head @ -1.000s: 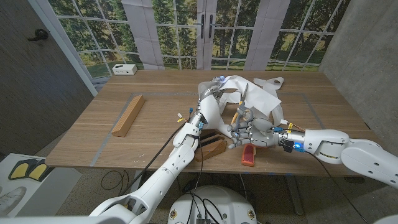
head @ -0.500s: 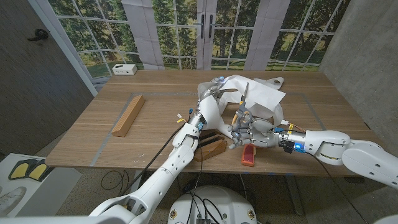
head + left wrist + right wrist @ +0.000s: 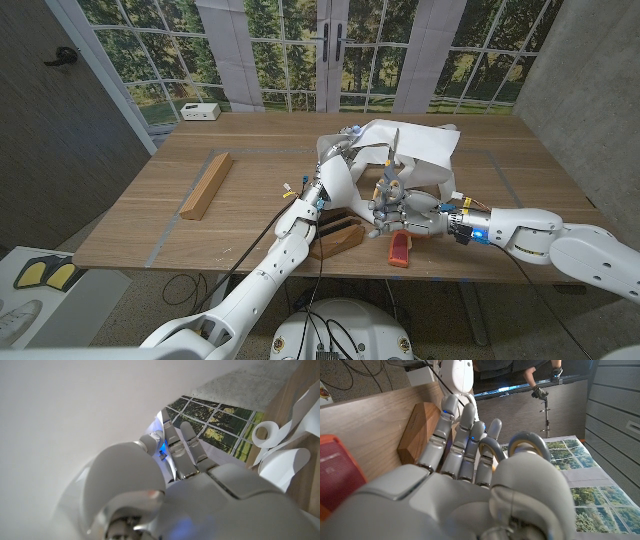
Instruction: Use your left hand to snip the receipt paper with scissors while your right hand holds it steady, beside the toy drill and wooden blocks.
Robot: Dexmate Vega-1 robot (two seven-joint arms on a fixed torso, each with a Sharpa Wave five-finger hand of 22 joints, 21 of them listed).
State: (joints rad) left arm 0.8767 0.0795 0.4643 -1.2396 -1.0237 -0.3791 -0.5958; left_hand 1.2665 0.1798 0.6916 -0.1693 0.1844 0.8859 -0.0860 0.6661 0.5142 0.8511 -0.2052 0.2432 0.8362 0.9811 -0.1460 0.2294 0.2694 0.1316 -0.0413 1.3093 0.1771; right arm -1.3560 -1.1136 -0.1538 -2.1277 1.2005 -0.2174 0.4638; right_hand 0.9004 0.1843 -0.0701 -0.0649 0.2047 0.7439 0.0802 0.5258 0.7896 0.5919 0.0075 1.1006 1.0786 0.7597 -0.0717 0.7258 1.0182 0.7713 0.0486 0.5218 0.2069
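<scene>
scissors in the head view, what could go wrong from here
1. The scissors, held in the right hand, point up close to the left hand at the receipt paper; a snip might catch its fingers.
2. The paper hangs in loose folds, so it may bend between the blades rather than cut.
3. The wooden block and red toy drill lie near the table edge under the arms and could be knocked off.

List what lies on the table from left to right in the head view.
White box → long wooden block → left hand → scissors in the right hand → receipt paper.
</scene>
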